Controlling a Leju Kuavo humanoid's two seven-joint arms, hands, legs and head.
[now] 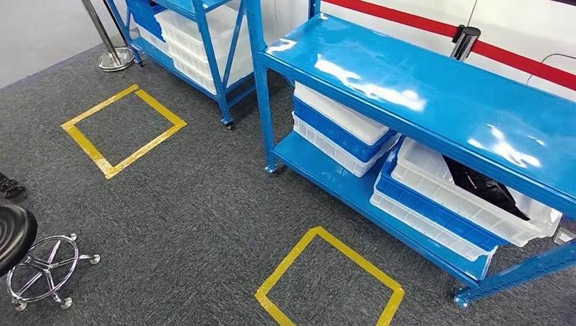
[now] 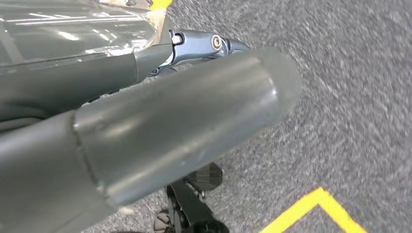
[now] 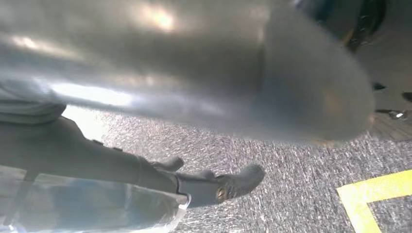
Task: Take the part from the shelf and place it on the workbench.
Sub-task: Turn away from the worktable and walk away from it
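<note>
A black part (image 1: 483,185) lies in a white bin (image 1: 435,185) on the lower level of the blue shelf (image 1: 435,95), at the right of the head view. It is partly hidden under the shelf's top board. My left hand (image 2: 184,111) hangs over grey carpet, its dark fingers (image 2: 204,46) stretched out beside the thick grey thumb, holding nothing. My right hand (image 3: 218,73) also hangs above the carpet, its dark fingers (image 3: 218,187) extended with nothing between them and the thumb.
Stacked white and blue bins (image 1: 339,129) fill the shelf's lower level. A second blue shelf (image 1: 197,41) and a metal post (image 1: 112,41) stand at the back left. Yellow taped squares (image 1: 329,282) (image 1: 122,129) mark the carpet. A wheeled stool (image 1: 41,265) sits at the left edge.
</note>
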